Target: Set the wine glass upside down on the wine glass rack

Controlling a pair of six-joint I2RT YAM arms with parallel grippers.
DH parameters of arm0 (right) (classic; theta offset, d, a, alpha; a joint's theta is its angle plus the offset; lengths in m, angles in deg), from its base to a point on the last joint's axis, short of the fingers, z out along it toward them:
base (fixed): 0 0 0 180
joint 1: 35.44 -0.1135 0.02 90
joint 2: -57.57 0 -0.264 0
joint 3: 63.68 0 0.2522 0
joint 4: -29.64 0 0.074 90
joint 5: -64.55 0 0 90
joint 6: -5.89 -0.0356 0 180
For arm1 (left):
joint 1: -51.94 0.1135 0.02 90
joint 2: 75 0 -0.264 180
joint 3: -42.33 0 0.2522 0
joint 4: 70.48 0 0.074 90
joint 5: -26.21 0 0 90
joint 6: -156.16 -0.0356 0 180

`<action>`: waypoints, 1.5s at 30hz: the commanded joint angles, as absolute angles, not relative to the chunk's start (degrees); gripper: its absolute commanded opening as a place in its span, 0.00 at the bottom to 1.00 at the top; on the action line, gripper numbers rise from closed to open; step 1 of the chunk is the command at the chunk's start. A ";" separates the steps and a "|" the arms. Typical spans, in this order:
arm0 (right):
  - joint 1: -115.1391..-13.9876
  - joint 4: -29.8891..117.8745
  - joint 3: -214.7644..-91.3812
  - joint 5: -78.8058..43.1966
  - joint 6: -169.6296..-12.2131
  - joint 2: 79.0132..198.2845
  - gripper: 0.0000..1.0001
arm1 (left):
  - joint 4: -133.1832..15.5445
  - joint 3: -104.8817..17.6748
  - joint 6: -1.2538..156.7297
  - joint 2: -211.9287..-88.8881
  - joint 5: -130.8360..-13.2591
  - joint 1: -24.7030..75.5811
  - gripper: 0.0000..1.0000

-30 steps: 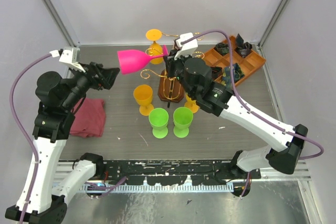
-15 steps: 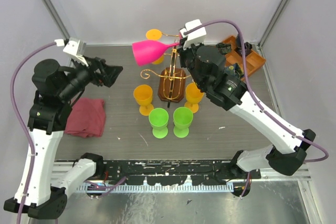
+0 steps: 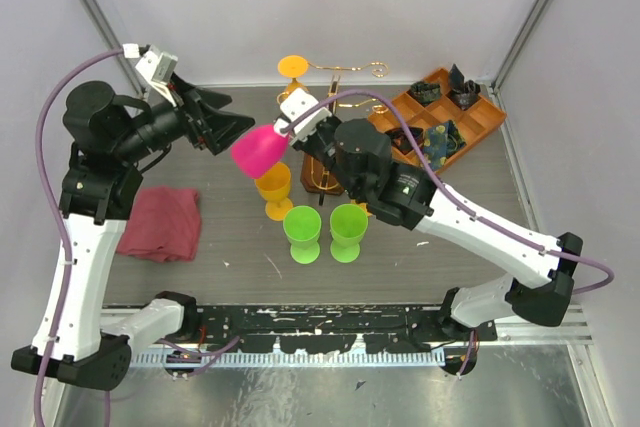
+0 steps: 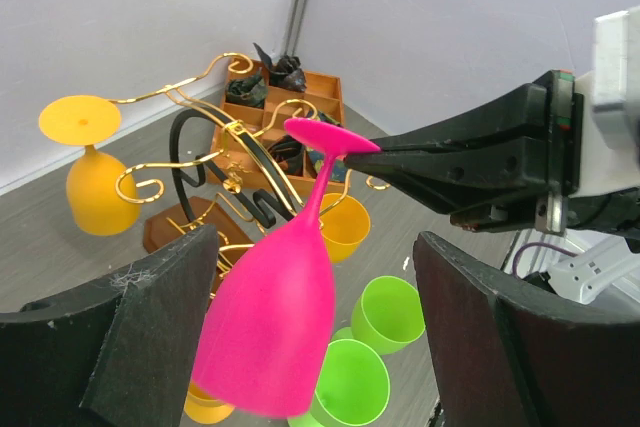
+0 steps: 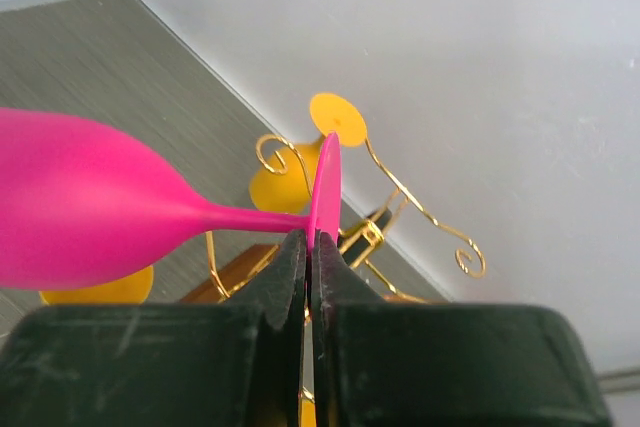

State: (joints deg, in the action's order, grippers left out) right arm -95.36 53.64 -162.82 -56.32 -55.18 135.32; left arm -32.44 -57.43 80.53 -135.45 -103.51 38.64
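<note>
Wine glass (image 3: 258, 150) has swung down: bowl low, foot uppermost, tilted.

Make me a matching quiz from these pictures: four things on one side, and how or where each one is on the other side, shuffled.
1. pink glass
2. green glasses
3. cloth
4. left gripper

A. open
B. standing upright, mouths up
C. foot pinched in the right gripper
D. lying crumpled at the left

Pairs: 1-C, 2-B, 3-D, 4-A
</note>
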 commanded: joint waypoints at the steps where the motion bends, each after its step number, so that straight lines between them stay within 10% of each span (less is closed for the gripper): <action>1: -98.25 45.41 -164.09 -54.06 -48.58 135.10 0.01 | -35.53 -55.87 80.44 -135.16 -108.75 38.51 0.85; 25: -104.84 39.37 -165.82 -52.06 -37.97 139.17 0.01 | -29.40 -46.74 68.59 -134.45 -107.53 36.96 0.77; 45: -106.61 38.77 -165.59 -52.72 -35.97 139.00 0.02 | -28.48 -45.84 65.29 -136.36 -104.01 33.05 0.12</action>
State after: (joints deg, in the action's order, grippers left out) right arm -105.87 44.79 -163.15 -52.49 -36.45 140.44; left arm -29.19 -47.05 66.02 -136.19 -105.00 33.72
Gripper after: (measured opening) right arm 0.050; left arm 0.225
